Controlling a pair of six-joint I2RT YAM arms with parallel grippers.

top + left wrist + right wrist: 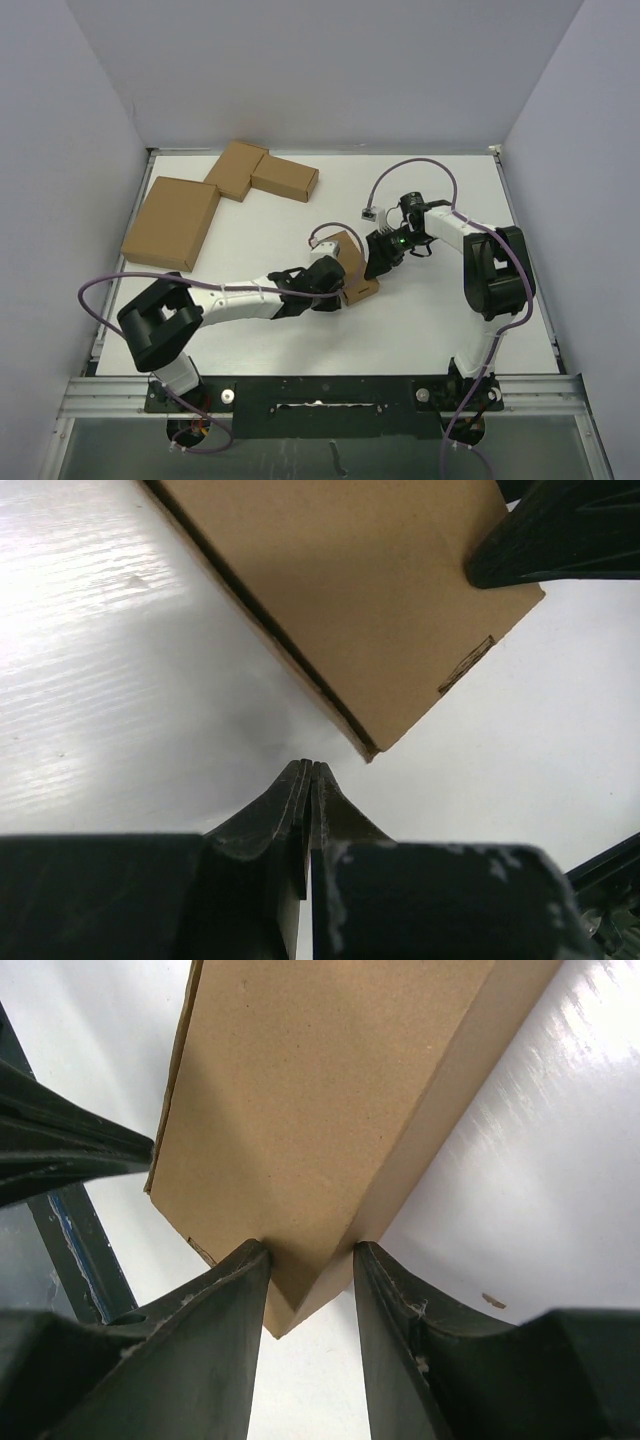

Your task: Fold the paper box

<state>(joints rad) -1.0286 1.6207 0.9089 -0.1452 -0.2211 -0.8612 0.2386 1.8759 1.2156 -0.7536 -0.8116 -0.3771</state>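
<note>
From overhead, the paper box [350, 265], a small rectangular carton of plain brown cardboard, sits near the middle of the white table [420, 320], between the two black pincers. The right gripper [382, 254] meets it from about 3 o'clock and the left gripper [333, 290] from about 7 o'clock. A larger, flat, squarish brown carton [172, 222] lies well apart at 10 o'clock. A pair of small brown cartons [260, 172], touching at a corner, lies at 11 o'clock.

Only the right wrist view shows the open fingers clearly. The right gripper [310, 1250] straddles one folded edge of the paper box [300, 1090], a matte black finger at each face, not yet pinching it.

The left wrist view shows the left gripper [310, 770] pressed together on nothing, its scuffed tips just short of a corner of the paper box [370, 590]. There the board looks smooth and fibrous, with a dark seam along one side. A small dark-edged slot is cut near the edge.
</note>
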